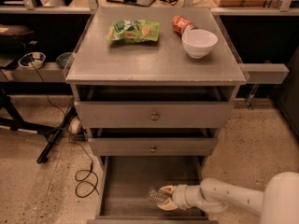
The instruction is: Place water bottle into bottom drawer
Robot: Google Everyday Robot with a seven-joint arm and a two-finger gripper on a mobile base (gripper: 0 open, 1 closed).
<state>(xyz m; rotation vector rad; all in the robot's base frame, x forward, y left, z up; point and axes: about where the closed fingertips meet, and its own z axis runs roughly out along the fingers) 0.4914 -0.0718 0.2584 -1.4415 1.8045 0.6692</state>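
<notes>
The bottom drawer (128, 181) of the grey cabinet is pulled open, showing its flat grey floor. The water bottle (156, 195), clear and ribbed, lies on its side low over the drawer floor at the right front. My gripper (166, 197) reaches in from the right on a white arm and its fingers are closed around the bottle's right end, one above and one below. The bottle's label and cap are hidden by the fingers.
On the cabinet top lie a green snack bag (132, 31), a red can (180, 24) and a white bowl (199, 42). Two shallower drawers with round knobs (154, 117) sit above. A black cable (84, 181) and a stand leg (56, 136) lie on the floor at left.
</notes>
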